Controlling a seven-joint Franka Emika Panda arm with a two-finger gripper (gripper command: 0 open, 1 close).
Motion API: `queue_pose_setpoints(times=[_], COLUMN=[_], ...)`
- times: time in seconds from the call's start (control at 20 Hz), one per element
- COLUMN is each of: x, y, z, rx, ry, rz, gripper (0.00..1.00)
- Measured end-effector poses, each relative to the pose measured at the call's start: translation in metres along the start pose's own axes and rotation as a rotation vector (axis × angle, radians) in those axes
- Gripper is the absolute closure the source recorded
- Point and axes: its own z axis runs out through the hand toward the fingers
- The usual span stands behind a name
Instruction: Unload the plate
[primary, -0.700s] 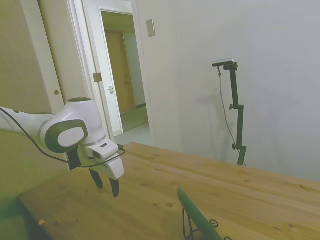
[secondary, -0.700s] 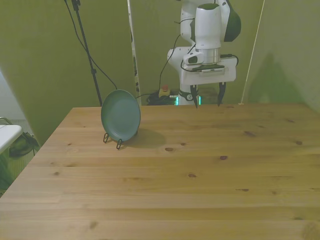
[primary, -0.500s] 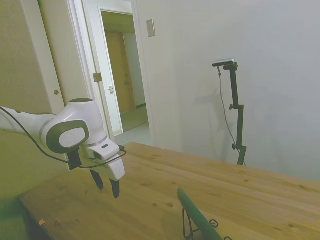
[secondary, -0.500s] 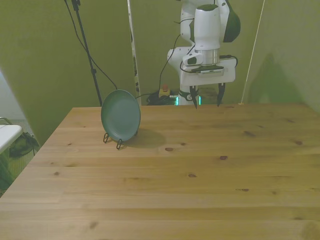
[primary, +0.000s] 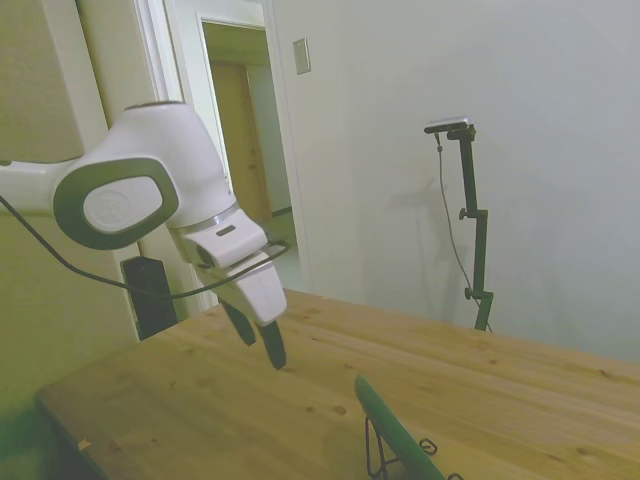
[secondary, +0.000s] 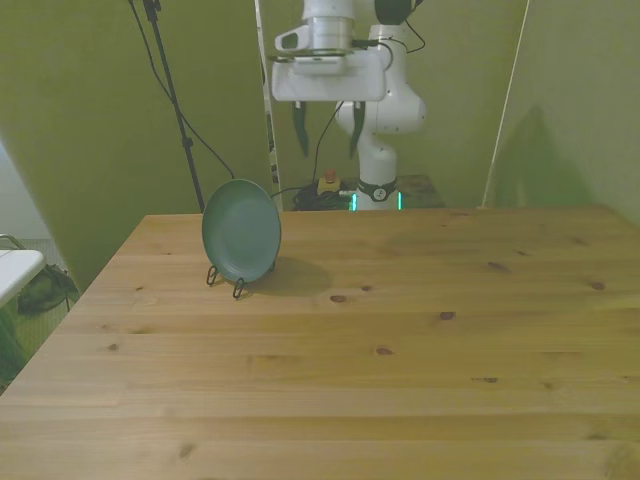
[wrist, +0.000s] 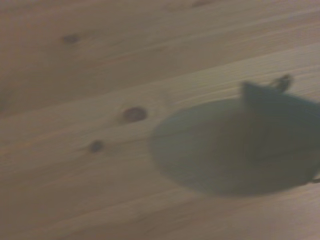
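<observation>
The jaws were seen spread apart and empty, with the gripper (secondary: 327, 127) held high above and behind the plate (secondary: 241, 231). The plate stood nearly upright in a wire rack (secondary: 226, 280) near the table's (secondary: 400, 380) far corner on the front view's left. The approach was judged to be under way; a descent onto the plate's top rim would be called for next.

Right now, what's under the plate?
A thin black wire rack holds the plate up on edge on the table. Most of the rack is hidden behind the plate.
</observation>
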Motion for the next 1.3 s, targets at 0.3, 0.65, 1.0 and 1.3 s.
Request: queue_pose_setpoints(times=[0.3, 0.65, 1.0, 1.3], x=[0.064, 0.126, 0.214, 0.224], y=[0.007, 0.019, 0.04, 0.032], z=[-0.01, -0.011, -0.008, 0.018], rx=[0.0, 0.022, -0.056, -0.01], ry=[-0.014, -0.222, -0.225, -0.267], rz=[-0.013, -0.251, -0.29, -0.44], gripper=[0.0, 0.0, 0.0, 0.0])
